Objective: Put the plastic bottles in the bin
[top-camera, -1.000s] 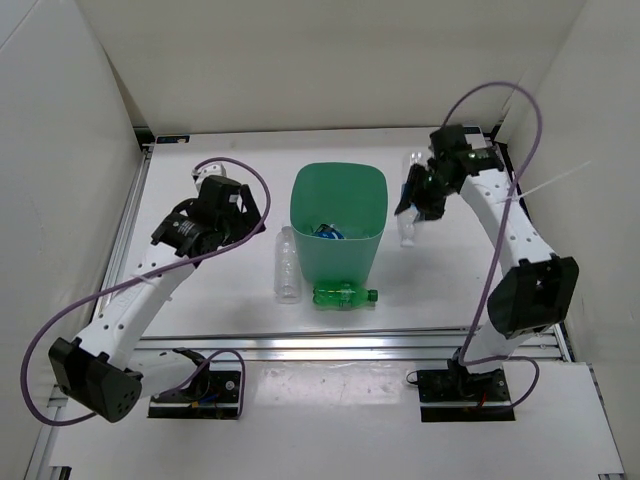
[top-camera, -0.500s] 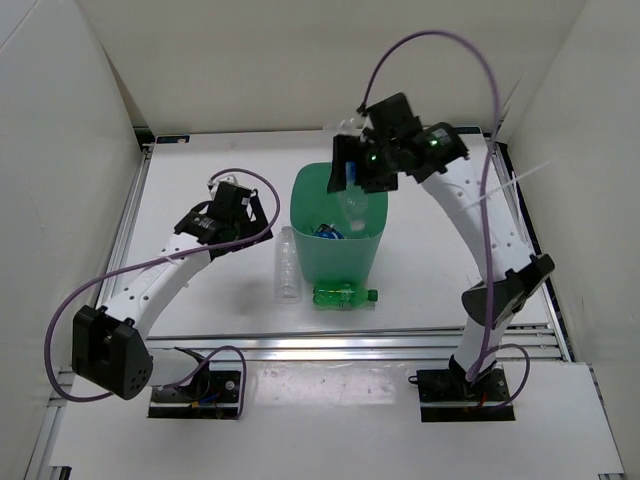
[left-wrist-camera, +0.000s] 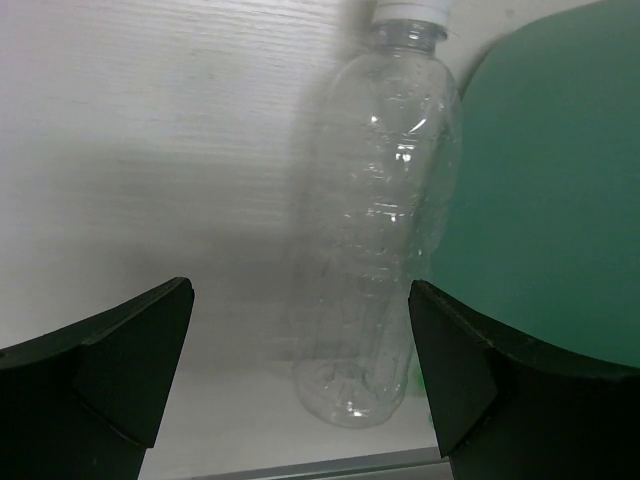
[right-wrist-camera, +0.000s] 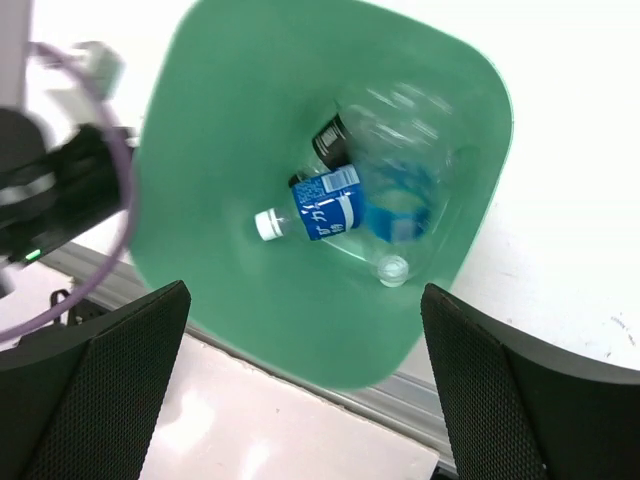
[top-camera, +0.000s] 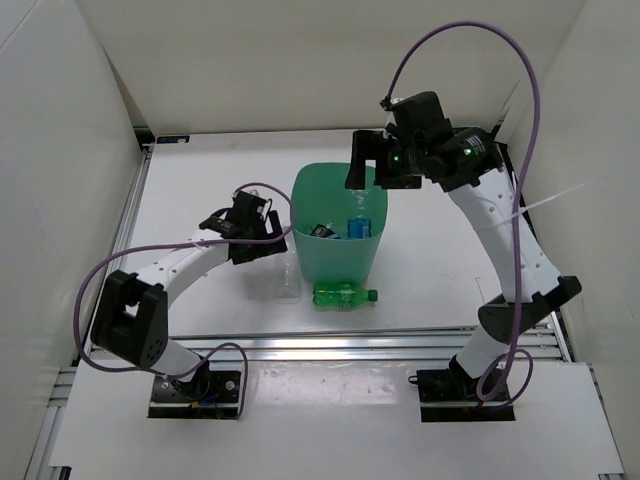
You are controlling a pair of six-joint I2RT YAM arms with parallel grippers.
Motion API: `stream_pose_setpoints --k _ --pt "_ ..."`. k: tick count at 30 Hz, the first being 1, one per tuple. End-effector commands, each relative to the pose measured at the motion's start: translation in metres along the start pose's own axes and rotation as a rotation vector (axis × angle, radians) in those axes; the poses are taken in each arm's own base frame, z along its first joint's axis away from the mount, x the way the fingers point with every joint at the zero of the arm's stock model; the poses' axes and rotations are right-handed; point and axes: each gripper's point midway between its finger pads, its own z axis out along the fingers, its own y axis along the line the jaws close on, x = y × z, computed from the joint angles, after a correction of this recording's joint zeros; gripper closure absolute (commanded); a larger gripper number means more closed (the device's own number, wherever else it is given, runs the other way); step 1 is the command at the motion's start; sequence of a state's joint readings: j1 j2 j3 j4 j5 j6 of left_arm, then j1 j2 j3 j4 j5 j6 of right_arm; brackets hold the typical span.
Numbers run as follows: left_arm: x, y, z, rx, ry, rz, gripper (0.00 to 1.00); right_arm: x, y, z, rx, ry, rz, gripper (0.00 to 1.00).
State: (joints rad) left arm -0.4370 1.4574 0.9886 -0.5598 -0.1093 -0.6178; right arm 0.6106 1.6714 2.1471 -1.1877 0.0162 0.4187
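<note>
The green bin [top-camera: 302, 200] stands mid-table. My right gripper [top-camera: 380, 174] hangs open over its far rim. Just under it a clear bottle [top-camera: 358, 216] with a blue label is blurred inside the bin [right-wrist-camera: 220, 120], free of the jaws. In the right wrist view that blurred bottle [right-wrist-camera: 396, 192] lies beside a blue-label bottle [right-wrist-camera: 322, 212] and a dark-capped one [right-wrist-camera: 331, 137]; the right gripper [right-wrist-camera: 300, 305] holds nothing. My left gripper [top-camera: 270, 235] is open, low by the bin's left side. A clear white-capped bottle [left-wrist-camera: 385, 230] lies ahead of the left gripper [left-wrist-camera: 300, 295], against the bin wall [left-wrist-camera: 545, 200]. The same bottle [top-camera: 288, 282] shows from above.
A translucent green bottle [top-camera: 343, 295] lies on the table against the bin's near side. White walls close in the table on the left, right and back. An aluminium rail [top-camera: 350, 345] runs along the near edge.
The right arm swung from the table's right side to above the bin with a clear bottle, then opened; the bottle now drops inside. The left gripper moved right toward the clear bottle.
</note>
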Motion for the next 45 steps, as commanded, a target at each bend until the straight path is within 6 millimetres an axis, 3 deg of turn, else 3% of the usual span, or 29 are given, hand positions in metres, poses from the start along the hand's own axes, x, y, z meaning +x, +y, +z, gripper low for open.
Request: stream_pose_setpoints --k 1,4,11,15,19,23,29,32,35,38,39,41,42,43,44,45 --pt "-0.011 -0.031 0.006 0.131 -0.018 0.043 0.00 -0.007 0.006 -0.027 -0.036 -0.058 -0.042 0.00" --pt "-0.010 -0.046 0.009 0.189 -0.007 0.052 0.00 -0.002 0.000 -0.030 -0.025 -0.048 -0.045 0.00" --pt "0.004 -0.051 0.033 0.211 0.060 0.056 0.00 0.003 -0.010 -0.037 -0.022 -0.044 -0.024 0.00" --pt "0.020 -0.050 0.044 0.220 0.120 0.048 0.12 0.005 -0.014 -0.041 -0.016 -0.047 -0.018 0.00" --pt "0.028 -0.048 0.047 0.217 0.146 0.047 0.35 0.010 -0.016 -0.036 -0.008 -0.029 -0.016 0.00" --pt "0.013 -0.045 0.031 0.211 0.068 0.057 0.55 0.012 -0.017 -0.034 -0.005 -0.020 -0.015 0.00" --pt "-0.019 -0.038 -0.017 0.180 -0.075 0.057 0.60 0.009 -0.020 -0.030 0.001 -0.023 -0.009 0.00" --pt "-0.051 -0.046 -0.054 0.185 -0.162 0.059 0.61 0.008 -0.020 -0.026 0.001 -0.023 -0.009 0.00" --pt "-0.112 -0.059 -0.113 0.177 -0.335 0.054 0.61 0.010 -0.021 -0.024 0.004 -0.015 0.001 0.00" --pt "-0.141 -0.058 -0.147 0.135 -0.415 0.088 0.59 0.011 -0.025 -0.019 0.019 0.000 0.019 0.00" --pt "-0.162 -0.065 -0.174 0.145 -0.492 0.084 0.58 0.014 -0.027 -0.016 0.023 0.010 0.020 0.00" --pt "-0.178 -0.072 -0.189 0.145 -0.539 0.115 0.58 0.010 -0.030 -0.016 0.033 -0.005 0.035 0.00" --pt "-0.195 -0.081 -0.212 0.176 -0.596 0.109 0.56 0.010 -0.030 -0.016 0.034 -0.005 0.035 0.00" --pt "-0.200 -0.090 -0.221 0.206 -0.612 0.112 0.56 0.010 -0.030 -0.016 0.034 -0.005 0.044 0.00" --pt "-0.202 -0.103 -0.220 0.233 -0.606 0.134 0.56 0.011 -0.036 -0.013 0.054 0.001 0.052 0.00" --pt "-0.212 -0.125 -0.242 0.327 -0.638 0.154 0.55 0.011 -0.038 -0.013 0.064 -0.003 0.052 0.00"
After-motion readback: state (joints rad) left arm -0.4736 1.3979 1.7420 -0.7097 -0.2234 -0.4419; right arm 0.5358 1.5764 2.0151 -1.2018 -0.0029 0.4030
